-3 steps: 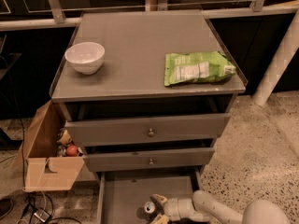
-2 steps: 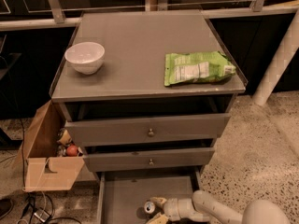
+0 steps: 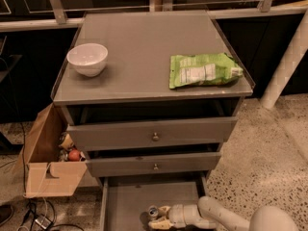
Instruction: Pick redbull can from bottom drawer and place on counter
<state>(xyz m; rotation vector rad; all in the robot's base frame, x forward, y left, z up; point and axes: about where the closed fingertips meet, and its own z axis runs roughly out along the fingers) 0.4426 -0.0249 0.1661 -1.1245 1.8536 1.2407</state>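
Holding the claw [image 3: 160,217] low and sideways inside the bottom drawer [image 3: 126,202], at the lower middle of the frame, probably for fitting under the middle drawer [image 3: 192,163] and taking the can [image 3: 153,211] by its side. Finding the can upright on the drawer floor, right against the claw. Closing the claw on it, not releasing it. Noting bare bench [image 3: 139,57] between bowl [image 3: 87,58], upper left, and bag [image 3: 202,70], upper right: likely room for setting the can down.
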